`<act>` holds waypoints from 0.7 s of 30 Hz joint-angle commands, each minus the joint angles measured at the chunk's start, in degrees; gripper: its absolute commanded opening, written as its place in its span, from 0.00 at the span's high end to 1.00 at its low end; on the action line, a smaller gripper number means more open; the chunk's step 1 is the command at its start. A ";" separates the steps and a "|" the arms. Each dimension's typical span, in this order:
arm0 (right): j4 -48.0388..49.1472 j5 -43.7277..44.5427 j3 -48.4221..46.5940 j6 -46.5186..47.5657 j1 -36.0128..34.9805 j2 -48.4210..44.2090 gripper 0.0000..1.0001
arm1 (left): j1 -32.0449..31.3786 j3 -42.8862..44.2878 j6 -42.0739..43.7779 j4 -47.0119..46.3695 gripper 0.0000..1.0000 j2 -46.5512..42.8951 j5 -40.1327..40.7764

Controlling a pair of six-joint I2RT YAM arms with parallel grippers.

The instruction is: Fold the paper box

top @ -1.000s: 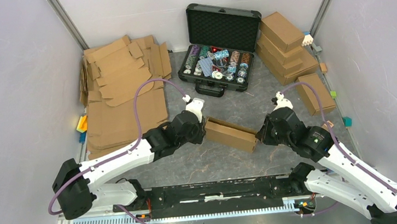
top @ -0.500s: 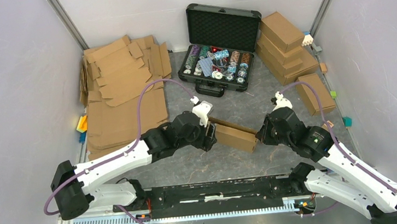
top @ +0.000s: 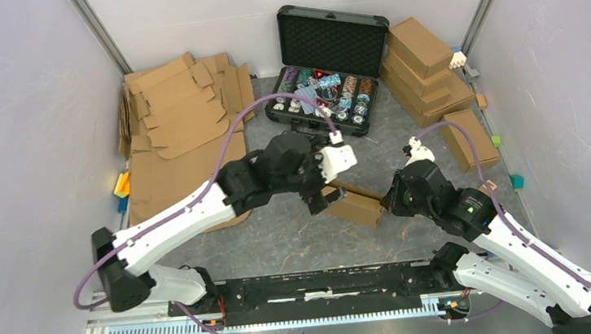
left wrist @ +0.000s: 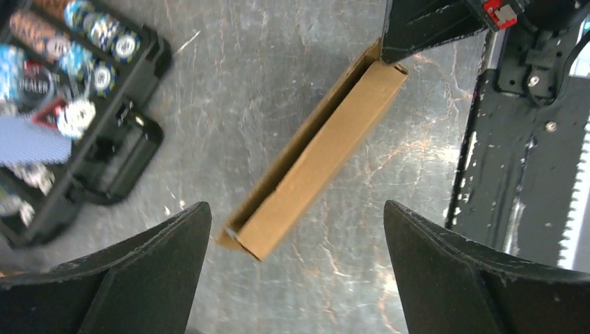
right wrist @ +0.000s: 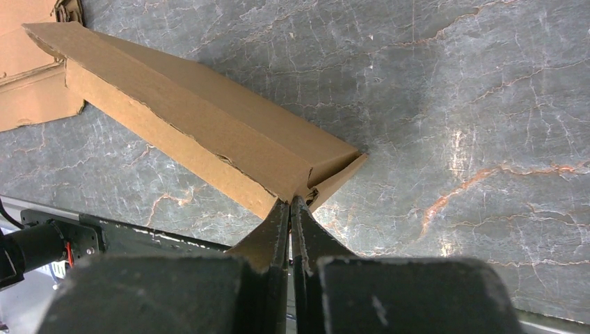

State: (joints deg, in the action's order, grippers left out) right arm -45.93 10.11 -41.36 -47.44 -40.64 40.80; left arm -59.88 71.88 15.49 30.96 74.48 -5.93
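The paper box (top: 355, 204) is lying near the middle of the table (top: 283, 238), between the two arms, and it is already looking like a shallow closed carton rather than a flat blank: its walls are standing and its lid is lying over the top. The right gripper (top: 388, 199) is meeting the box at its right end, and in the right wrist view its jaws are pressing tightly together at that corner, appearing to be pinching a thin edge of cardboard there. The left gripper (left wrist: 296, 229) is hanging above the box's other end with its fingers (left wrist: 167, 243) spread wide, touching nothing. From the left wrist view a dark slit is showing along one long edge of the box, so the lid is probably not sitting fully tucked yet. I am judging the folding as nearly finished, with perhaps a last press on the lid and a setting aside remaining. The flat cardboard blanks (top: 183, 137) are sitting stacked at the far left, the finished boxes (top: 426, 68) are piling up at the far right, and an open black case (top: 333, 40) of chips is resting between them
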 commanded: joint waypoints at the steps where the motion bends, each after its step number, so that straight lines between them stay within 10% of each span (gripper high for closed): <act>1: -1.39 -0.63 0.76 1.03 -0.13 -0.02 0.95 | -0.02 10.10 18.48 10.04 0.00 9.05 -8.11; 9: -1.17 -1.09 0.91 1.12 -0.08 -0.44 0.96 | 0.55 27.02 25.31 24.45 0.00 25.41 -13.88; 21: -0.43 -1.91 1.10 0.95 -0.14 -0.36 0.96 | 0.49 28.47 25.06 24.58 0.00 33.27 -13.50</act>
State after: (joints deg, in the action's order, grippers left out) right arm -45.93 9.15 -41.23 -47.07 -40.64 40.38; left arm -59.48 97.65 38.87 54.43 105.58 -18.65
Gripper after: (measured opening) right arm 0.046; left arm 0.996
